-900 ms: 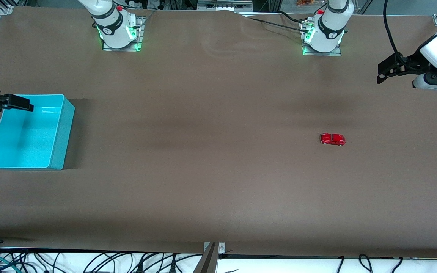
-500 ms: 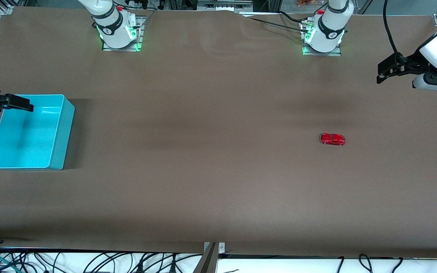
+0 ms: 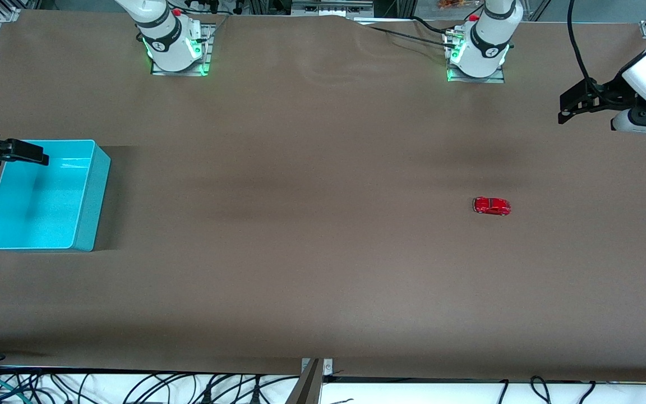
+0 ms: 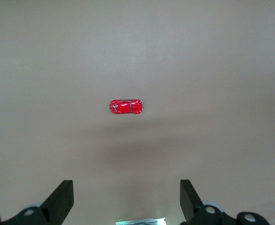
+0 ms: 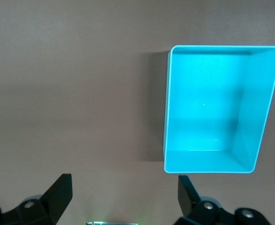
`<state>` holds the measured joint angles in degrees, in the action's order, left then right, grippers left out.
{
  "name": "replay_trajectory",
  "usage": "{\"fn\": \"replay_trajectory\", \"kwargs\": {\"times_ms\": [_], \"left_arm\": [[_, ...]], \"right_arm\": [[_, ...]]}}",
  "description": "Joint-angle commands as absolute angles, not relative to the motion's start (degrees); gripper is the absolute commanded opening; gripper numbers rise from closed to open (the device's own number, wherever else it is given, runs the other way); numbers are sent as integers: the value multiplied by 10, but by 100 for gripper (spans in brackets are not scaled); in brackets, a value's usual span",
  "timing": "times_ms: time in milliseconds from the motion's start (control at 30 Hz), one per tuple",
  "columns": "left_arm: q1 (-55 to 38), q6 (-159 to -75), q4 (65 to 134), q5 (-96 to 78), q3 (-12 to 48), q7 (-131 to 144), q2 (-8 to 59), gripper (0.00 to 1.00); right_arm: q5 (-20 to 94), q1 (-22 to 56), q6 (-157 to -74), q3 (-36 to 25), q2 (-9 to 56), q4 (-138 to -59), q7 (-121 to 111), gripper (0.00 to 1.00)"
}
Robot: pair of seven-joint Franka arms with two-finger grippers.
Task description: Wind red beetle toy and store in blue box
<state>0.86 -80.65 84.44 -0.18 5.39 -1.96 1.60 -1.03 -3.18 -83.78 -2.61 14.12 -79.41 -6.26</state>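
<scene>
The red beetle toy (image 3: pixel 492 206) stands alone on the brown table, toward the left arm's end, and the left wrist view shows the toy (image 4: pixel 126 106) from above. My left gripper (image 3: pixel 567 108) hangs high over the table's end, well apart from the toy. It is open and empty, as the left gripper (image 4: pixel 126 187) shows in its own wrist view. The blue box (image 3: pixel 94 191) sits at the right arm's end with nothing in it. My right gripper (image 3: pixel 38 156) hovers over the box's edge, open and empty. In the right wrist view the box (image 5: pixel 167 108) lies beside my right gripper (image 5: pixel 124 183).
The two arm bases (image 3: pixel 174 47) (image 3: pixel 477 53) stand along the table's edge farthest from the front camera. Cables (image 3: pixel 132 387) hang below the nearest edge. A wide stretch of bare brown tabletop (image 3: pixel 300 224) lies between box and toy.
The left arm's hand has drifted very slightly. The toy, the box and the right arm have not moved.
</scene>
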Motion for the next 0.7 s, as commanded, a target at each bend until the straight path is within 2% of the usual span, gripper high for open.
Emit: {"fn": "replay_trajectory", "kwargs": {"times_ms": [0,667], "left_arm": [[9,-797,840,10,53,-65,23,100],[8,-826,841,12,54,-332,86,100]], "right_arm": [[-8,-35,-833,-29,139,-787,-62,100],[0,-39,-832,-47,142,-790,-62,100]]}}
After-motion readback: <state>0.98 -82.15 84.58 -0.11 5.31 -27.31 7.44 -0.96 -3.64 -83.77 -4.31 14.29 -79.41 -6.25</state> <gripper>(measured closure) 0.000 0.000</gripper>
